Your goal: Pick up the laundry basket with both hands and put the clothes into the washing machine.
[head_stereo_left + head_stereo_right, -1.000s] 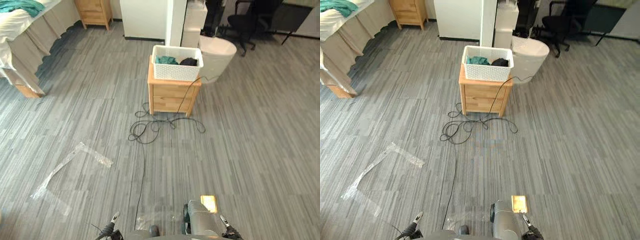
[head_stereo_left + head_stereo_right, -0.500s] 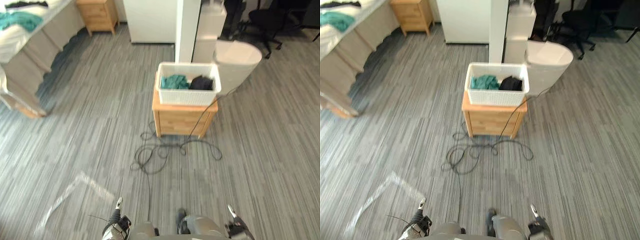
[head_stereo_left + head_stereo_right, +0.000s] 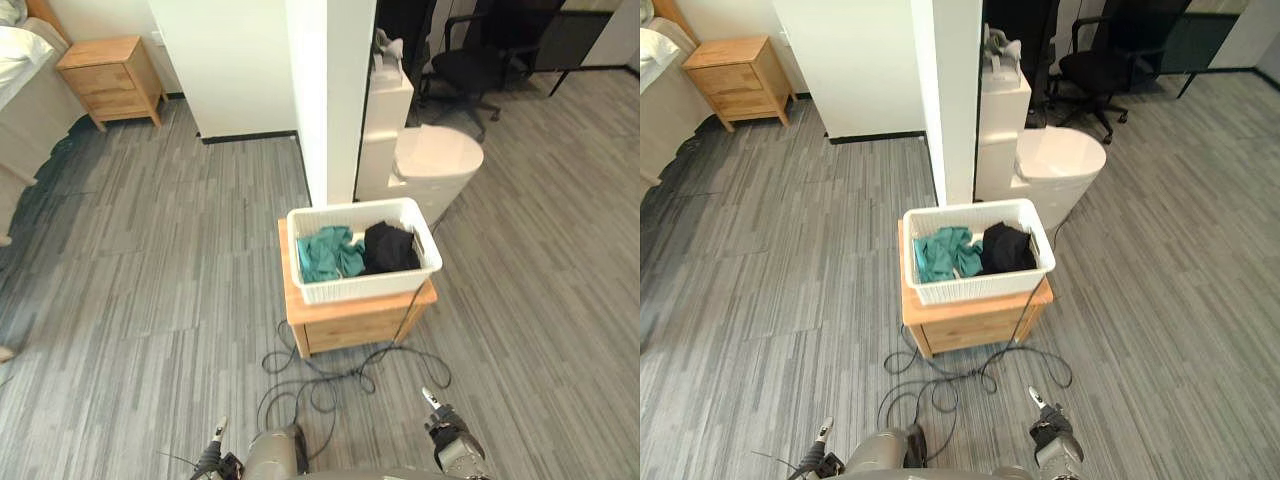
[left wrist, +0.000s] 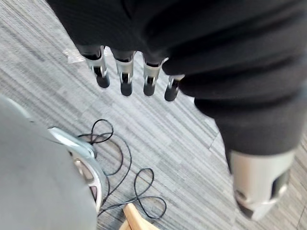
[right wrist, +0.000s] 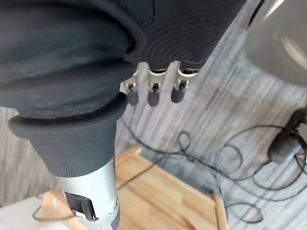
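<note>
White laundry basket (image 3: 365, 286) holding teal and black clothes (image 3: 330, 255) sits on wooden nightstand (image 3: 358, 325) ahead, left hand (image 4: 125, 72) and right hand (image 5: 154, 91) hang low, fingers straight, empty; risk: uneven two-handed grab tips basket, spilling clothes.

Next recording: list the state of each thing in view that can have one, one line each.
Basket: on the stand, untouched, holding clothes.
Teal cloth: crumpled in the basket.
Black cloth: crumpled in the basket, beside the teal one.
Stand: drawer shut.
Left hand: open, holding nothing.
Right hand: open, holding nothing.
Round white tub: lid shut.
Chair: unoccupied.
</note>
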Available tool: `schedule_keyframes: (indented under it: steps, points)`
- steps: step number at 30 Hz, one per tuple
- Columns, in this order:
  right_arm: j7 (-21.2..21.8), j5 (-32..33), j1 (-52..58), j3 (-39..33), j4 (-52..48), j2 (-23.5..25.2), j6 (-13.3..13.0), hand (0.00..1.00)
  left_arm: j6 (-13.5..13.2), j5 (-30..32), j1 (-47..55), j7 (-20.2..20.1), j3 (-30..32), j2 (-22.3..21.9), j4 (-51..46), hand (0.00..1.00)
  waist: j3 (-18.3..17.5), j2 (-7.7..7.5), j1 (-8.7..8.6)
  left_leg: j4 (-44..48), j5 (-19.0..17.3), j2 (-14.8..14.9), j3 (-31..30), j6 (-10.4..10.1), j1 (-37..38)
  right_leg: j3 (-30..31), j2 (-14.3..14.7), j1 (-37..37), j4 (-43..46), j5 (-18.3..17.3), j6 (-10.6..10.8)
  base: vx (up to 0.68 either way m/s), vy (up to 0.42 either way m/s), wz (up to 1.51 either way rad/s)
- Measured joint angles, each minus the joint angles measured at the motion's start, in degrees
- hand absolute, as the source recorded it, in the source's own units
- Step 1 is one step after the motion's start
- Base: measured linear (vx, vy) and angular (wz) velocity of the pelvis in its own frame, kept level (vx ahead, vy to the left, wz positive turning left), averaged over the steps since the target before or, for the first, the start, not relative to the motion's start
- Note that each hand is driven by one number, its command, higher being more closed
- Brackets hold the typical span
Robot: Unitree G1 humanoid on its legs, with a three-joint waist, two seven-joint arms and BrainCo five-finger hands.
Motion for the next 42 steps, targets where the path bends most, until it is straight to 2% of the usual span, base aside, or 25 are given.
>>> schedule_keyframes:
  steps: [1,3,5,6,7,8,9,11,12,13,15,16,17,19,20,21,22,23,24,25,27,28,30,33,42]
  points:
    - [0.4,-0.4,0.7,0.0,0.0,0.0,0.2,0.0,0.0,0.0,-0.9,0.0,-0.3,-0.2,0.3,0.0,-0.1,0.52,-0.06,-2.5,0.0,0.0,0.0,0.0,3.4,-2.5,-0.6,-3.7,1.9,-1.4,0.0,0.5,0.101,-0.14]
    - [0.4,-0.8,1.2,-0.9,-0.5,0.1,0.2,0.0,0.0,0.0,-2.8,0.0,-0.3,-0.5,0.4,0.0,-0.2,0.71,-0.27,-5.9,-0.1,0.2,0.1,-0.2,7.3,-7.3,-2.5,-9.2,-1.7,-3.1,-0.9,0.37,0.023,0.01]
    - [0.4,-1.0,1.0,-3.6,-0.2,-0.3,0.2,0.0,-0.1,0.0,-5.1,0.0,-0.2,-1.3,0.6,0.0,0.2,1.26,-0.64,-10.0,-1.0,1.7,0.2,-1.9,12.2,-12.9,-2.3,-12.2,-17.3,-2.9,-1.8,0.36,-0.077,0.1]
    - [0.4,-1.0,1.0,-3.9,0.2,-0.5,0.2,0.0,-0.2,0.0,-5.2,0.0,-0.1,-1.5,0.6,0.0,0.1,1.25,-0.68,-10.7,-1.3,2.1,0.3,-2.6,13.4,-13.7,-1.9,-12.4,-21.6,-2.3,-2.2,0.36,-0.161,0.01]
    - [0.4,-1.1,1.1,-3.8,1.0,-1.0,0.2,0.0,-0.2,0.0,-4.7,0.0,0.0,-2.1,0.6,0.0,0.0,1.14,-0.99,-11.4,-2.3,2.6,0.7,-4.6,14.9,-13.8,-0.9,-12.1,-30.7,1.1,-3.3,0.26,-0.158,0.11]
    - [0.4,-1.2,1.2,-3.9,1.2,-1.0,0.3,0.0,-0.2,0.0,-4.4,-0.1,0.5,-2.4,0.6,0.0,-0.3,0.82,-1.33,-11.5,-3.1,2.5,0.6,-5.9,15.4,-13.1,-0.7,-12.2,-34.0,3.3,-3.7,0.34,-0.233,0.5]
    - [0.5,-1.4,2.1,-4.5,1.9,-1.2,0.3,0.0,-0.3,0.4,-4.3,-0.2,1.4,-2.9,0.4,0.0,-0.6,0.3,-2.16,-11.8,-4.6,2.4,-0.5,-8.1,16.6,-11.9,-1.1,-12.6,-33.5,9.4,-4.6,0.38,-0.285,0.63]
    - [0.4,-1.5,3.3,-5.0,3.3,-3.8,0.4,0.0,0.0,1.3,-3.9,-0.2,2.2,-4.7,1.3,0.0,-2.1,3.81,-1.8,-12.0,-4.1,5.1,-1.6,-9.9,17.9,-14.6,0.5,-13.0,-28.9,3.9,-5.8,0.49,-0.364,0.55]
    - [0.4,-2.1,3.2,-4.5,4.2,-4.5,0.7,0.0,0.1,2.0,-3.3,-0.1,2.4,-4.8,1.1,0.0,-2.5,4.71,-1.85,-9.6,-1.2,6.7,-1.3,-14.0,17.3,-16.1,0.6,-12.5,-26.7,1.6,-7.7,0.47,-0.367,0.38]
    - [0.4,-2.1,3.1,-4.4,4.2,-4.7,0.9,0.0,0.1,1.9,-3.1,0.0,2.6,-4.7,1.1,0.0,-2.5,4.75,-1.89,-7.7,-0.5,7.3,-1.9,-15.0,16.6,-16.7,0.7,-12.1,-26.4,0.9,-8.3,0.45,-0.382,0.33]
    - [0.3,-2.3,2.9,-4.4,4.1,-4.8,1.2,0.0,0.1,1.9,-3.0,-0.1,2.6,-4.7,1.0,0.0,-2.8,5.24,-1.95,0.7,1.3,9.2,-3.8,-14.6,13.1,-18.0,1.3,-9.7,-27.6,-0.1,-9.2,0.27,-0.294,0.24]
    - [0.3,-2.6,2.5,-3.8,3.9,-4.7,1.2,0.0,0.1,1.9,-2.7,-0.2,2.7,-4.7,0.6,0.0,-2.4,4.65,-1.83,9.1,4.4,10.4,-5.5,-13.1,9.8,-18.5,1.8,-6.9,-29.6,-0.3,-9.5,0.31,-0.34,0.15]
    - [0.4,-2.6,2.4,-3.3,2.7,-4.3,1.2,0.0,0.0,1.9,-2.4,-0.2,3.1,-4.7,0.1,0.0,-2.4,4.67,-1.66,17.8,9.6,11.3,-7.8,-11.8,6.2,-18.5,2.4,-3.8,-31.5,-0.7,-10.1,0.22,-0.24,-0.01]
    - [0.3,-2.6,2.0,-3.0,1.4,-3.9,1.0,0.0,-0.2,1.8,-1.8,-0.2,4.2,-4.5,-0.5,0.0,-2.3,4.71,-1.42,30.6,10.4,11.6,-9.9,-11.7,0.7,-18.1,2.6,-0.6,-33.2,-1.1,-10.7,0.15,-0.133,-0.05]
    - [0.3,-2.6,1.1,-2.5,0.9,-3.8,0.8,0.0,-0.4,1.5,-1.6,-0.1,4.0,-4.4,-1.3,0.0,-2.4,4.47,-2.53,33.7,9.5,11.6,-8.0,-11.1,-2.4,-18.3,2.4,1.0,-35.2,-1.4,-10.4,0.12,-0.082,0.12]
    - [0.3,-2.6,1.0,-2.4,0.7,-3.8,0.8,0.0,-0.4,1.4,-1.6,-0.2,3.6,-4.4,-1.7,0.0,-2.3,4.42,-2.51,33.8,9.5,11.7,-7.5,-11.1,-2.8,-18.3,2.3,1.4,-35.5,-1.4,-10.4,0.12,-0.04,0.23]
    - [0.2,-2.6,0.8,-2.1,0.7,-3.9,0.8,0.0,-0.4,0.6,-1.6,-0.2,3.7,-4.1,-1.7,0.0,-2.2,4.31,-2.06,32.4,8.6,11.7,-5.6,-11.7,-2.9,-17.9,2.4,1.4,-36.4,-1.0,-10.3,0.12,0.001,0.03]
    - [0.0,-2.5,0.8,-1.5,0.7,-3.9,0.9,0.0,-0.4,-0.2,-1.1,0.0,4.2,-3.9,-1.8,0.0,-2.1,4.09,-1.5,27.7,4.9,11.0,-4.0,-12.2,-1.5,-17.3,2.3,1.8,-37.3,-0.8,-10.5,0.1,0.021,-0.06]
    - [-0.3,-2.5,0.7,-1.4,0.7,-3.9,0.9,0.0,-0.4,-0.2,-0.9,0.0,4.2,-4.0,-1.8,0.0,-2.0,4.04,-1.49,24.5,3.1,10.6,-3.1,-12.4,-0.5,-16.8,2.3,2.2,-37.8,-0.7,-10.6,0.08,0.076,-0.28]
    - [-0.9,-2.5,0.7,-1.7,0.8,-3.8,0.9,0.0,-0.4,-0.2,0.6,0.2,4.4,-4.3,-1.8,0.0,-1.9,3.76,-1.4,15.0,0.8,9.2,-1.9,-13.4,2.7,-16.0,1.8,3.2,-37.9,-0.3,-9.8,0.06,0.093,-0.34]
    - [-1.0,-2.3,0.8,-1.7,0.7,-4.1,0.2,0.0,-0.4,-0.4,2.1,0.4,4.9,-4.6,-1.7,0.0,-1.8,3.86,-1.88,2.1,2.0,7.5,-1.6,-12.8,6.3,-14.8,0.9,2.7,-36.1,-1.8,-8.0,0.01,0.158,-0.36]
    - [-1.1,-1.8,0.8,-1.6,0.6,-4.3,-0.1,0.0,-0.4,-0.5,2.0,0.8,4.9,-4.7,-1.5,0.0,-1.7,4.2,-1.8,-0.8,3.5,7.1,-1.6,-12.5,6.8,-14.1,0.7,1.7,-34.8,-2.5,-7.6,-0.01,0.231,-0.39]
    - [-1.3,-1.3,0.9,-1.6,0.6,-4.4,-0.6,0.0,-0.6,-0.6,2.0,1.2,4.9,-4.6,-1.5,0.0,-2.1,3.95,-1.66,-2.7,3.3,5.5,-0.1,-12.8,7.6,-12.0,-0.5,0.4,-34.7,-2.2,-5.6,-0.01,0.221,-0.39]
    - [-2.1,-0.2,2.3,-1.9,-0.2,-3.0,-1.1,0.0,-1.1,-0.6,1.3,1.3,4.9,-4.5,-1.5,0.0,-2.3,4.02,-1.86,-8.0,1.9,3.9,2.6,-11.4,8.4,-11.4,-1.3,0.3,-38.6,1.1,-4.0,0.0,0.239,-0.16]
    - [-2.6,-0.1,5.4,-3.5,-4.8,-2.2,-1.1,0.0,-1.3,-2.9,1.5,1.3,4.9,-4.6,-1.4,0.0,-2.2,4.21,-1.53,-12.6,1.9,3.2,7.6,-11.4,9.9,-8.1,-0.3,-0.7,-44.3,5.4,-3.4,0.02,0.061,-0.25]
